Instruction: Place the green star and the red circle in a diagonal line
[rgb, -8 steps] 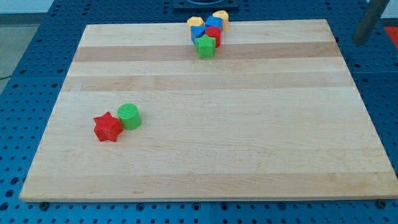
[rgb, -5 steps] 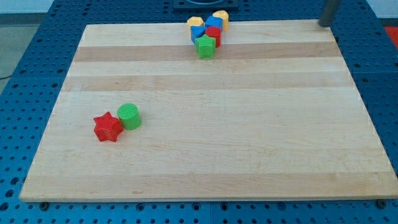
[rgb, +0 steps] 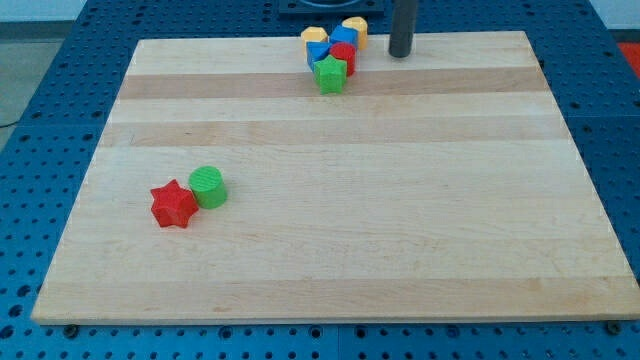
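The green star (rgb: 330, 73) lies near the view's top centre of the wooden board (rgb: 330, 240). The red circle (rgb: 345, 56) sits just above and right of it, touching it, inside a tight cluster. My tip (rgb: 400, 54) is a dark rod at the view's top, a short way to the right of the cluster, apart from every block.
The cluster also holds a blue block (rgb: 341, 38), another blue block (rgb: 316, 56) and two yellow blocks (rgb: 314, 38) (rgb: 355, 27). A red star (rgb: 173, 204) and a green circle (rgb: 208, 187) touch each other at the view's lower left.
My tip has moved left along the view's top, from the far right corner to just right of the cluster. No block has moved.
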